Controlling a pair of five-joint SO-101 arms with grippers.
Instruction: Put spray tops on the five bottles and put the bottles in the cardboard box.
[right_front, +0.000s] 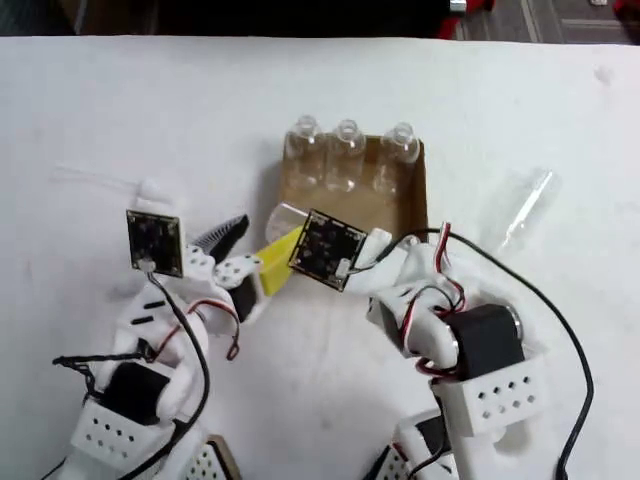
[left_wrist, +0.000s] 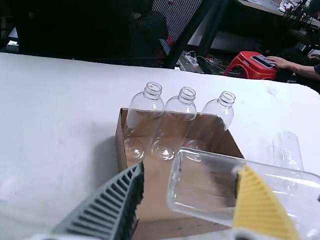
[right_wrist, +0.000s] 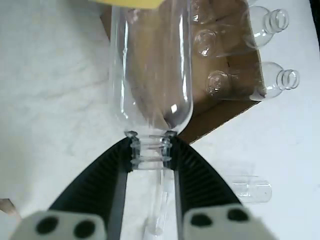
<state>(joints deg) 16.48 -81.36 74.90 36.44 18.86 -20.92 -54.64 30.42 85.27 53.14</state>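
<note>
The cardboard box (right_front: 412, 205) lies open at mid-table with three clear uncapped bottles (right_front: 345, 155) side by side in it, also in the left wrist view (left_wrist: 175, 117). A fourth clear bottle (right_wrist: 150, 75) hangs over the box's near edge, with my right gripper (right_wrist: 150, 150) shut on its neck. My left gripper (left_wrist: 191, 172) is open around that bottle's body (left_wrist: 210, 187). Its yellow finger (left_wrist: 257, 205) touches the bottle and its grey finger (left_wrist: 112, 202) stands apart from it. A fifth bottle (right_front: 525, 205) lies loose on the table right of the box.
White table (right_front: 120, 110) all round. Something thin, pale and faint lies at the left (right_front: 100, 180). The loose bottle (left_wrist: 290, 147) sits a clear gap away from the box's right wall. A thin clear tube (right_wrist: 156, 215) lies on the table below the held bottle's neck.
</note>
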